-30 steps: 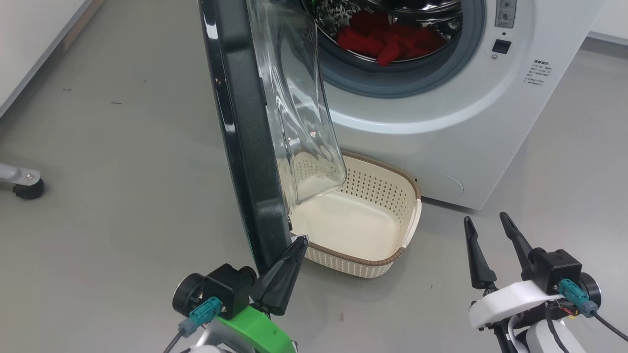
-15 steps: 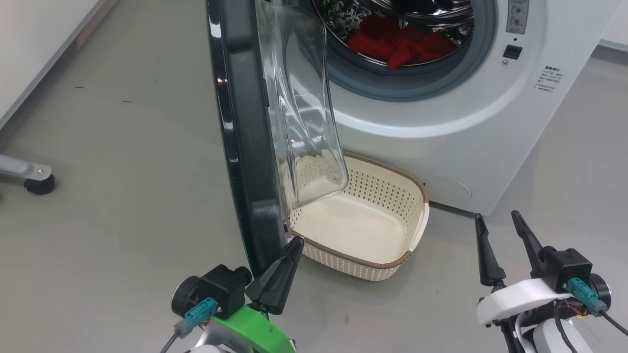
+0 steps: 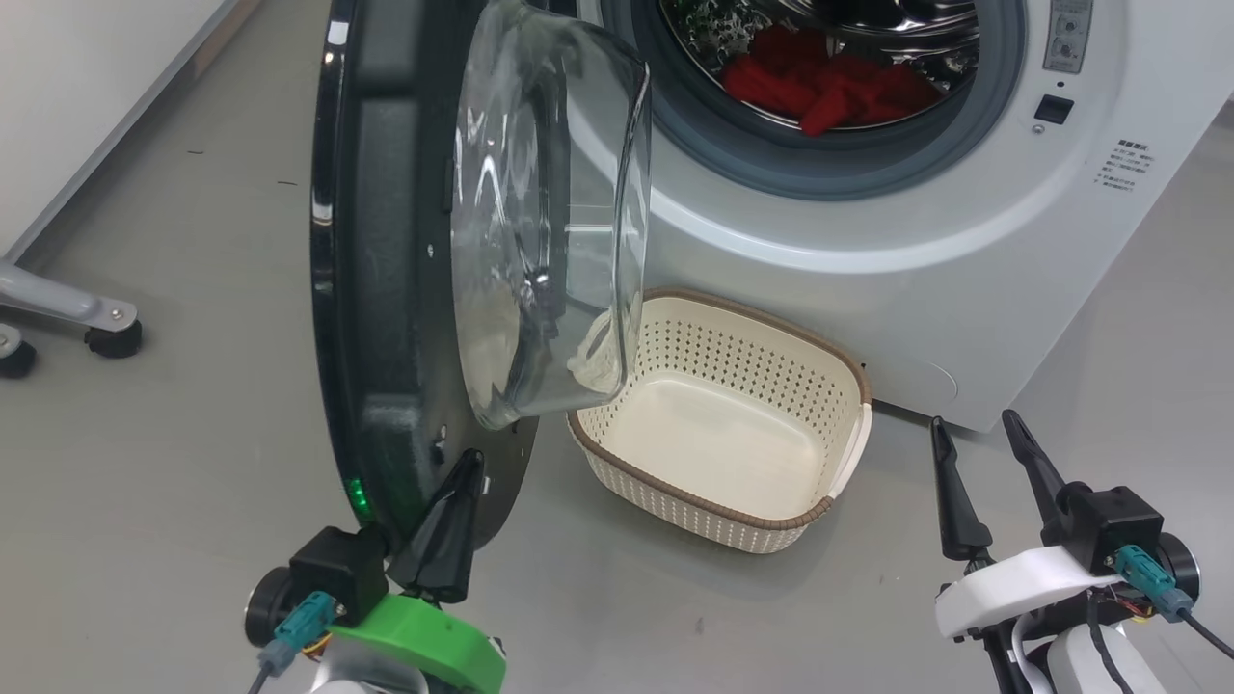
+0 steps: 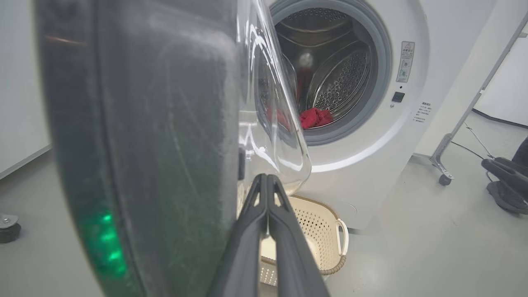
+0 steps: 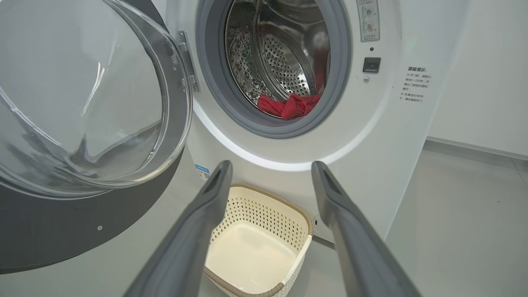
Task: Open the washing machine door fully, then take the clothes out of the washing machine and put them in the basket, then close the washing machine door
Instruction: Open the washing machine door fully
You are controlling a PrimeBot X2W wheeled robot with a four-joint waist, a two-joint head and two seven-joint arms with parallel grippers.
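- The grey floor spreads from 6 to 10 o'clock in the head view.
- The washing machine, white with a grey gasket, fills the 12 to 2 o'clock part of the head view, its steel drum in plain sight.
- The washing machine door stands swung out at 11 o'clock, hinged on the drum's left side. Its black ring faces the robot nearly edge-on and its clear glass bowl bulges toward 3 o'clock.
- The basket sits on the floor near 5 o'clock of centre, just in front of the machine's base and below the drum mouth. Nothing lies in it.
- The clothes, a red heap, lie at the bottom of the drum at 1 o'clock.
- The right gripper hovers at 4 o'clock, fingers spread wide with nothing between them, well apart from the basket.
- The left gripper is at 7 o'clock, fingers pressed together and pinching nothing. Its tip is at the door's lower inner face; I cannot tell if it touches.
- A wheeled stand foot rests at 9 o'clock.
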